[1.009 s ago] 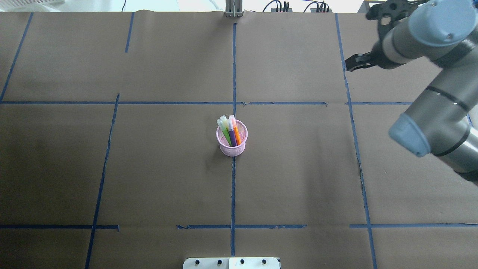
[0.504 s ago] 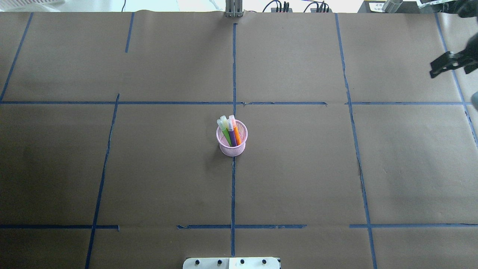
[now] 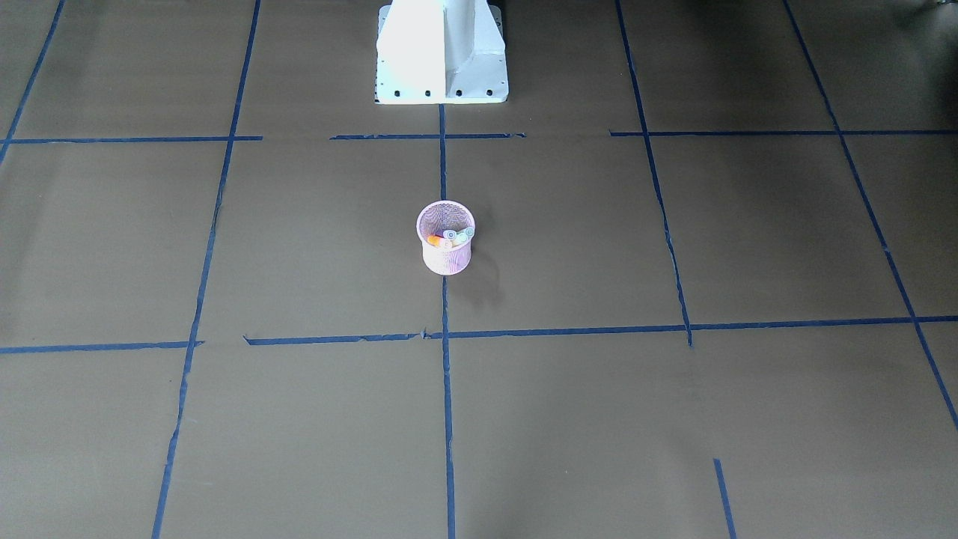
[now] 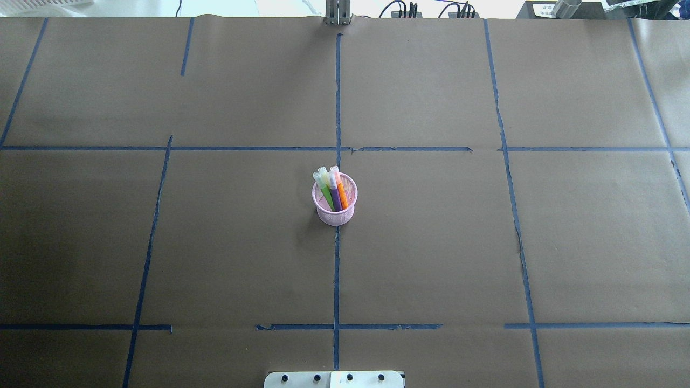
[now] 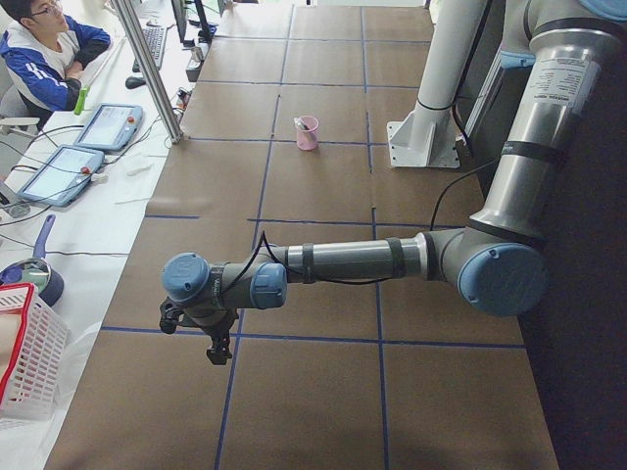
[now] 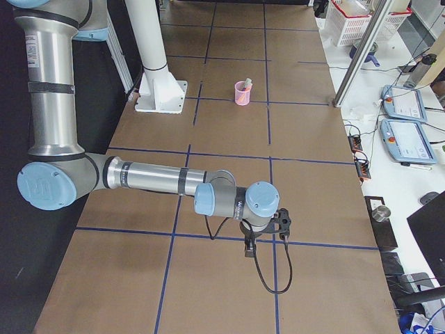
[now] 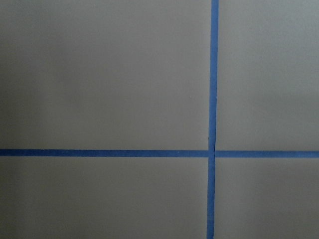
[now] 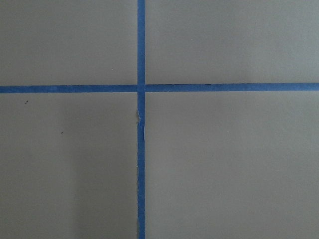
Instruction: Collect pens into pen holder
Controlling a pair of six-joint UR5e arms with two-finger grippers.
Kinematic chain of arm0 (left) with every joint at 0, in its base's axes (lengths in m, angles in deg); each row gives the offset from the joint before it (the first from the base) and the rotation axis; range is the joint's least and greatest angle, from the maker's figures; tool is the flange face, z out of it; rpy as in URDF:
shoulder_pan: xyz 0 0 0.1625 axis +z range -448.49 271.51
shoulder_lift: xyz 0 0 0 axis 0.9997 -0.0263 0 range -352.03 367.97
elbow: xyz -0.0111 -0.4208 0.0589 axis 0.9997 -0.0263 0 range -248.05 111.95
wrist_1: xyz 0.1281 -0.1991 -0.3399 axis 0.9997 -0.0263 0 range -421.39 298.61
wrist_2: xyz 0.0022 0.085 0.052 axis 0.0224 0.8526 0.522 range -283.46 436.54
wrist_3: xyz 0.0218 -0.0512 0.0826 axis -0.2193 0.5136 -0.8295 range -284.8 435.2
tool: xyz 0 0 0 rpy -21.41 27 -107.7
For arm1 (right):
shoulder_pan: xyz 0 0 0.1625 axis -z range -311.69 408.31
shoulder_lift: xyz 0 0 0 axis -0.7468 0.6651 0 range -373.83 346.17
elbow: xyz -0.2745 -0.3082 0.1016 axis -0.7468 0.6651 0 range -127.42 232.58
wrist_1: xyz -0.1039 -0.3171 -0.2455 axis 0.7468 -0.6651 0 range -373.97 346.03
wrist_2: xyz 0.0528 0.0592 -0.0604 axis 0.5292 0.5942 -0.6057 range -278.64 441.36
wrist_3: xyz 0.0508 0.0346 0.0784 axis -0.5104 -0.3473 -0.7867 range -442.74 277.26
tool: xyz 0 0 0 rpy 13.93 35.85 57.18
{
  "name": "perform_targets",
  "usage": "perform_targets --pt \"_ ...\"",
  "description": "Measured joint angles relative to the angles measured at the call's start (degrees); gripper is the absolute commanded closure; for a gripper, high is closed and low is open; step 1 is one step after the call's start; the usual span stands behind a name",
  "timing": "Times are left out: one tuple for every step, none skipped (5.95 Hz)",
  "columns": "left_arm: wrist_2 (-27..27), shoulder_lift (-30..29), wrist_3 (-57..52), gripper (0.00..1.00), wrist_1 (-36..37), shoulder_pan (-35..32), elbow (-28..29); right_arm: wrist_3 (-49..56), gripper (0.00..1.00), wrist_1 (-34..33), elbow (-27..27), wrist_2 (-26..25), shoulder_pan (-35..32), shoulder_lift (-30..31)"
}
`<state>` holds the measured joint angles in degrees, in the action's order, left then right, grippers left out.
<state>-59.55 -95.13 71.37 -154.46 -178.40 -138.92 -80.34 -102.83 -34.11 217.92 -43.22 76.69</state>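
Pink wire-mesh holder (image 4: 335,207), round and tapered, stands upright mid-table (image 4: 431,242) on the centre tape line (image 4: 336,269). Green pen (image 4: 325,191), purple pen, orange pen and one more pen stand inside, pale caps probably translucent. Left gripper (image 5: 217,354) and right gripper (image 6: 250,249) show only in the side views, both with jaws open.

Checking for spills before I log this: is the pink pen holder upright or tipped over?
Upright. The pen holder stands on its base, rim up, with four pens leaning inside, caps upward.
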Motion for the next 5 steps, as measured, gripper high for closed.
perform_targets --pt "0.02 0.83 -1.55 0.0 -0.01 0.0 -0.6 -0.07 0.0 0.09 -0.98 0.05 -0.86 0.74" --pt "0.01 1.86 -2.86 0.0 0.05 -0.08 -1.72 -0.27 0.0 0.1 -1.7 0.21 -1.56 1.7" --pt "-0.01 3.18 -3.36 0.0 0.72 -0.34 -4.17 -1.13 0.0 0.1 -1.94 0.38 -1.8 2.12" --pt "0.16 5.49 -3.47 0.0 2.73 -0.64 -8.9 -2.63 0.0 0.09 -2.0 1.14 -1.86 2.27" --pt "0.48 7.82 -3.5 0.0 6.26 -0.71 -14.37 -3.6 0.0 0.09 -1.98 2.53 -1.89 2.33"
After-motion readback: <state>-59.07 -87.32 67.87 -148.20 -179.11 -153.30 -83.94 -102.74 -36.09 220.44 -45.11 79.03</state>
